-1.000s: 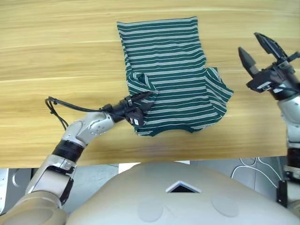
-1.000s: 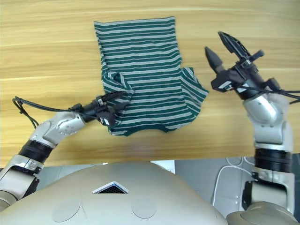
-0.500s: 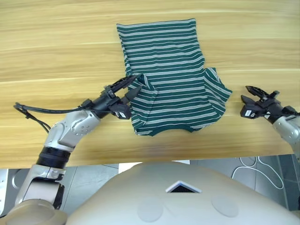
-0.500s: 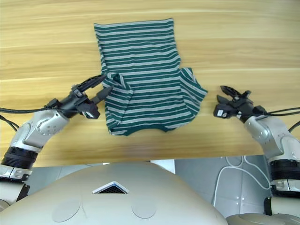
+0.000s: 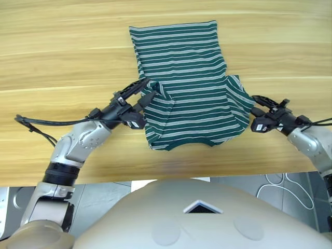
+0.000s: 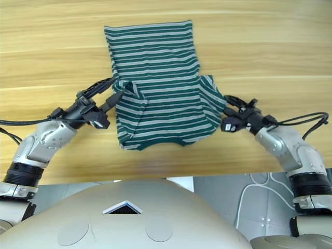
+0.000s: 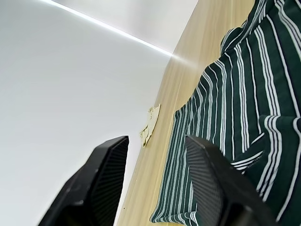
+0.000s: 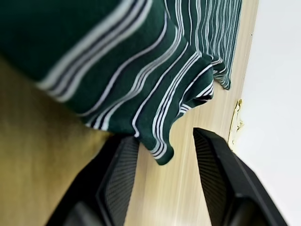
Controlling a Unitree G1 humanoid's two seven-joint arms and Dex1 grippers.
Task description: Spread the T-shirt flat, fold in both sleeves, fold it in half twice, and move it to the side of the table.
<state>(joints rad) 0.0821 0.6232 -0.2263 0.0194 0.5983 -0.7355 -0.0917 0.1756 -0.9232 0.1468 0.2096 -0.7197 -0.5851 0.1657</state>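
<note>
We find the striped T-shirt (image 5: 187,78) spread flat on the tabletop (image 5: 62,52), one sleeve folded in; left pincer (image 5: 141,93) and right pincer (image 5: 256,105) both apart beside its sleeves.

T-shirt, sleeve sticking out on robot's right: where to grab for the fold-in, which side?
Grip the sleeve by its outer hem near the free corner, coming in low from the robot's right. It juts sideways off the T-shirt and lies flat on the table, hem facing that side; the open right gripper sits beside it, hem lined up between its fingers.
</note>
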